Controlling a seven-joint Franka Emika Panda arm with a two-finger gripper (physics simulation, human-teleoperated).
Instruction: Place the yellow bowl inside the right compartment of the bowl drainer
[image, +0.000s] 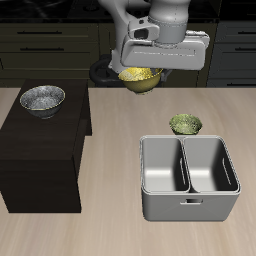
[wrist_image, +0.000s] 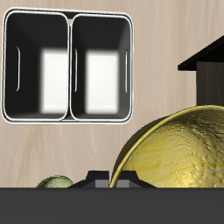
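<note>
Exterior view: gripper grips yellow bowl aloft behind bowl drainer.

The Franka arm reaches in from the back, its pale links angling down to a wide, light grey wrist housing with dark trim. The gripper hangs below that housing, raised well above the worktop and pointing roughly straight down. Its 2 jaws are closed on the rim of the yellow bowl, which hangs under the hand, off any surface. In the wrist view the dark underside of the gripper is visible, with the bowl's rim pinched right beside it. The fingertips themselves are mostly hidden by the housing.
</note>
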